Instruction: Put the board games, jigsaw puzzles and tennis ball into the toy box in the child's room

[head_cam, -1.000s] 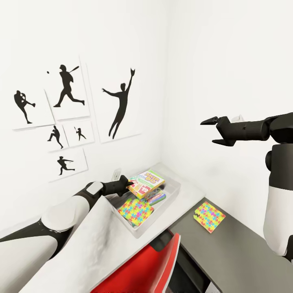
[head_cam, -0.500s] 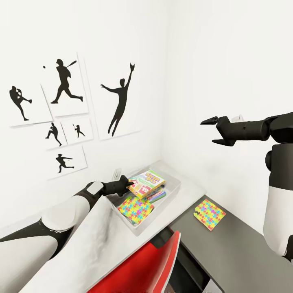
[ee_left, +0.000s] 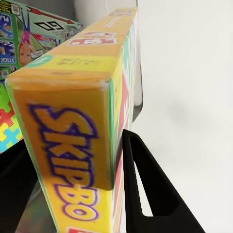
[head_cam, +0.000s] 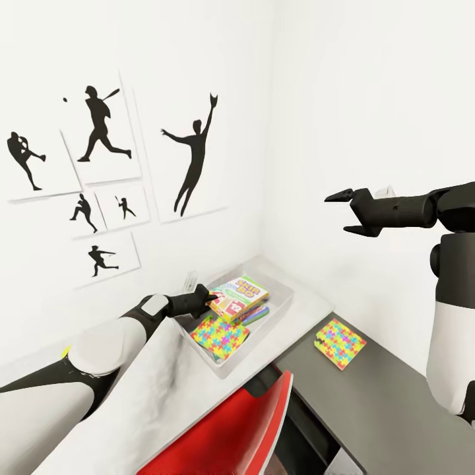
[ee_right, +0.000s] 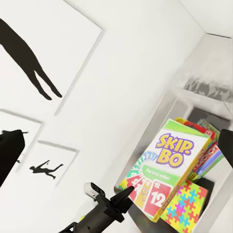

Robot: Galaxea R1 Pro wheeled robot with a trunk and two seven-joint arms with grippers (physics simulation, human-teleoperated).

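My left gripper [head_cam: 206,296] is shut on the end of the SKIP-BO board game [head_cam: 240,297], held tilted over the toy box [head_cam: 267,333]. In the left wrist view the fingers [ee_left: 143,194] clamp that box [ee_left: 73,145]. Under it in the tray lie other board games [head_cam: 258,315] and one jigsaw puzzle [head_cam: 220,336]. A second jigsaw puzzle [head_cam: 339,343] lies on the table's dark side unit [head_cam: 389,402]. My right gripper [head_cam: 344,212] hangs open and empty, high above the table. A yellow-green sliver [head_cam: 65,351] peeks past my left upper arm; I cannot identify it.
The toy box stands in the corner on the light desk top [head_cam: 310,309], against white walls hung with black baseball silhouettes [head_cam: 105,132]. A red chair back [head_cam: 231,429] rises at the desk's near edge. The right wrist view looks down on the SKIP-BO box [ee_right: 167,167].
The head view has shifted a little, so the wall pictures sit further left. Both arms keep their pose, with the SKIP-BO box still in the left gripper.
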